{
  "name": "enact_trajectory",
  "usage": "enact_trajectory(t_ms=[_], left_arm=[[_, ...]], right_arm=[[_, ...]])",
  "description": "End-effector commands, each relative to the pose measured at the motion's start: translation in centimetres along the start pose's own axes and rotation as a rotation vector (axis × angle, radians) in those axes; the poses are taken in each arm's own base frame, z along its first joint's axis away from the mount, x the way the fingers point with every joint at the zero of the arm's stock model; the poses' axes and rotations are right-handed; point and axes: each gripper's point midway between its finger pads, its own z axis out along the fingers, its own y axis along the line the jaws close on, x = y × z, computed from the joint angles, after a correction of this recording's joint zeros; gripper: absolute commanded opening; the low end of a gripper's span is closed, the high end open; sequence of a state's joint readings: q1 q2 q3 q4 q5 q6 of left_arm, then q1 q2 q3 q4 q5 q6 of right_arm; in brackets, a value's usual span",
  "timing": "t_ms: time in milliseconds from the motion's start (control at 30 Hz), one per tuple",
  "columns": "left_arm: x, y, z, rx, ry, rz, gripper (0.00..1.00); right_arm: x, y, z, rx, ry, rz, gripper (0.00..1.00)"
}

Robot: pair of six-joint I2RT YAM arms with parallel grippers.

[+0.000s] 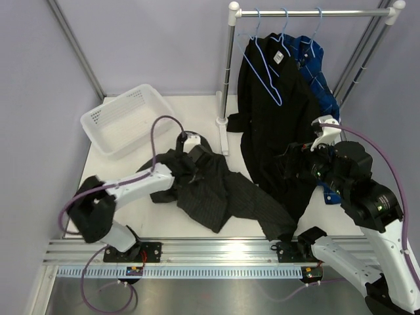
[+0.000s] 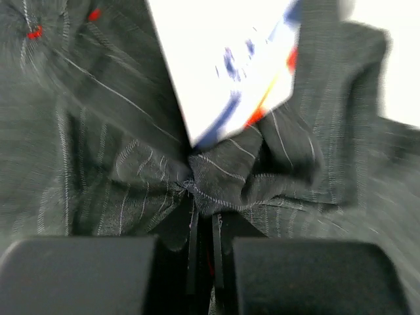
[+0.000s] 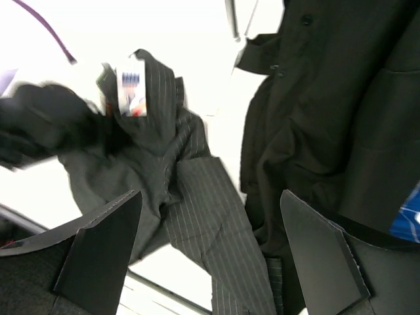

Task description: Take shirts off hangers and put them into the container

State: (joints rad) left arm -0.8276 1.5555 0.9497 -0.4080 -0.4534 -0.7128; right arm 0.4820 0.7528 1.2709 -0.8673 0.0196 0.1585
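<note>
Left claw (image 2: 205, 257) clamped on pinstriped shirt (image 1: 216, 193); lift sleeves clear of surface (image 1: 197, 115) toward container (image 1: 128, 128). Right claw (image 3: 209, 200) gapes, empty.

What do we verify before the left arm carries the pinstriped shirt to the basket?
1. left fingers shut on pinstriped shirt: ok.
2. That shirt lying free on table: ok.
3. container has nothing in it: ok.
4. right fingers open, apart from pinstriped shirt: ok.
5. Grip enough to carry the whole shirt: cannot tell.
6. black shirt off its hanger: not ok, hangs on rail.
</note>
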Motion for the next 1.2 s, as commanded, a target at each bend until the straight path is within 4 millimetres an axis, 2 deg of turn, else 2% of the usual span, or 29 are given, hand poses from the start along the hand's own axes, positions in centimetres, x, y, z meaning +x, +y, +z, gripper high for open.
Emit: enact_trajectory(t_ms=[0, 33, 67, 100, 167, 200, 267, 300, 367, 400, 467, 500, 533, 567, 600, 667, 700, 767, 867, 900, 1167], left_arm=[[-10.1, 2.0, -8.3, -0.022, -0.237, -0.045, 0.0], [-12.4, 2.5, -10.8, -0.005, -0.299, -0.07, 0.0], [-15.9, 2.3, -13.8, 0.035, -0.371, -0.114, 0.0], [-17.5, 3.7, -15.3, 0.016, -0.398, -0.121, 0.0], [-20.8, 4.9, -18.4, 0.029, -0.467, -0.149, 0.0], [-23.6, 5.5, -21.6, 0.045, -0.536, -0.16, 0.0], [-26.9, 7.3, -23.8, 0.022, -0.605, -0.183, 0.0], [-29.5, 8.1, -27.0, 0.032, -0.687, -0.19, 0.0], [-32.4, 10.2, -29.4, -0.004, -0.766, -0.217, 0.0], [-34.7, 11.6, -31.5, -0.032, -0.832, -0.237, 0.0], [-36.9, 12.8, -33.0, -0.042, -0.888, -0.258, 0.0], [-38.3, 14.1, -32.3, -0.082, -0.898, -0.278, 0.0], [-39.7, 14.6, -34.6, -0.049, -0.961, -0.305, 0.0], [-40.5, 15.2, -34.8, -0.049, -0.978, -0.319, 0.0], [-41.7, 16.8, -34.9, -0.07, -1.013, -0.357, 0.0], [-42.9, 17.8, -35.4, -0.045, -1.059, -0.381, 0.0], [-43.9, 19.1, -36.0, -0.024, -1.102, -0.419, 0.0], [-45.0, 21.1, -37.2, -0.023, -1.174, -0.463, 0.0], [-46.4, 21.6, -38.3, 0.006, -1.245, -0.452, 0.0], [-46.6, 22.9, -38.6, -0.024, -1.267, -0.458, 0.0], [-48.9, 26.3, -39.8, -0.08, -1.417, -0.443, 0.0]], right_arm=[[0.3, 1.5, -0.3, -0.088, 0.003, 0.006, 0.96], [0.4, 1.5, -0.4, -0.093, 0.004, 0.004, 0.96], [0.5, 1.7, -0.6, -0.104, 0.003, 0.003, 0.96], [0.5, 1.8, -0.7, -0.109, 0.001, 0.001, 0.96], [0.6, 2.1, -1.1, -0.129, 0.001, 0.001, 0.96], [0.6, 2.2, -1.2, -0.134, 0.002, 0.002, 0.96], [0.7, 2.3, -1.3, -0.14, -0.001, 0.003, 0.96], [0.6, 2.3, -1.3, -0.139, -0.004, 0.008, 0.96], [0.5, 2.3, -1.2, -0.14, -0.008, 0.01, 0.96], [0.5, 2.3, -1.0, -0.139, -0.01, 0.019, 0.96], [0.2, 2.3, -0.6, -0.131, -0.02, 0.032, 0.96], [0.2, 2.3, -0.4, -0.127, -0.018, 0.05, 0.96], [0.1, 2.3, -0.2, -0.125, -0.015, 0.059, 0.96], [0.0, 2.5, -0.1, -0.131, -0.018, 0.065, 0.96], [-0.1, 2.5, 0.0, -0.133, -0.019, 0.071, 0.96], [-0.2, 2.5, 0.3, -0.129, -0.018, 0.073, 0.96], [-0.1, 2.4, 0.5, -0.122, -0.014, 0.072, 0.96], [-0.1, 2.2, 1.0, -0.11, -0.004, 0.07, 0.96], [0.2, 2.2, 1.8, -0.111, 0.012, 0.068, 0.96], [0.4, 2.3, 2.0, -0.115, 0.018, 0.068, 0.96], [0.7, 2.7, 3.9, -0.138, 0.04, 0.056, 0.96]])
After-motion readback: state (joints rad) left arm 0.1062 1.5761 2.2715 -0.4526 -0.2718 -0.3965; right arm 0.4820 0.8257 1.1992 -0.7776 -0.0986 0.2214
